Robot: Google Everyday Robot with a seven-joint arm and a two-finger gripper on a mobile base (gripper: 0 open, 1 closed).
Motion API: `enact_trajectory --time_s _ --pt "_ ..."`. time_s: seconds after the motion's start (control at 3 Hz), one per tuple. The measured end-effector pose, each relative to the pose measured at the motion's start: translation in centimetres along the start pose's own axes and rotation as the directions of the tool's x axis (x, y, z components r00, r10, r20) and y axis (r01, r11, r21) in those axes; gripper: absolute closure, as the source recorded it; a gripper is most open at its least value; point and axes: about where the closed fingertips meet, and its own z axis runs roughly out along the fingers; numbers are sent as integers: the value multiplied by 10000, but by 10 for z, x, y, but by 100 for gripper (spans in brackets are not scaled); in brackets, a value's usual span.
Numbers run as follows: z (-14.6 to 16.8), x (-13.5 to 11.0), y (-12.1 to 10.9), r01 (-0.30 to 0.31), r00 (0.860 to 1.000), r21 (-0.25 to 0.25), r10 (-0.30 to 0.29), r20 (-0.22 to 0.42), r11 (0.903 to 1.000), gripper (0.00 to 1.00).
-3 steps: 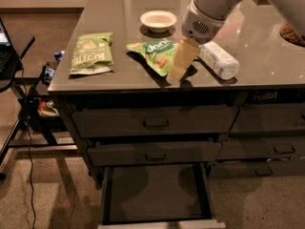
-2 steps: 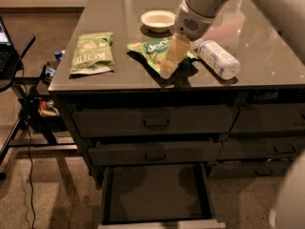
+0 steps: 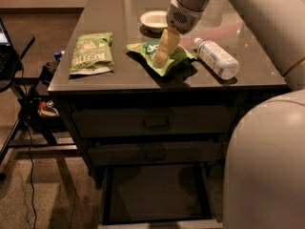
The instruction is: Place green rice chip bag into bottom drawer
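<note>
The green rice chip bag, bright light green and crinkly, lies on the dark cabinet top near its middle. My gripper hangs from the white arm at the upper right and its pale fingers point down onto the bag, covering its middle. The bottom drawer stands pulled open below the cabinet front, dark inside with a pale front edge.
An olive-green flat bag lies at the left of the top. A white bowl stands behind the chip bag, a clear bottle lies to its right. Two shut drawers sit above the open one. A stand with cables is left.
My arm has moved left and down, so the gripper now sits over the middle of the green rice chip bag. The bag, bottle and drawers have not moved.
</note>
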Motion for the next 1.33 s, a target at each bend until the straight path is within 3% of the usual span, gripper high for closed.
enact_trajectory --time_s 0.33,1.33 --pt "9 -7 -9 -283 9990 -103 287 352 9995 0" --pt "18 -39 -33 -426 9984 140 420 388 9990 0"
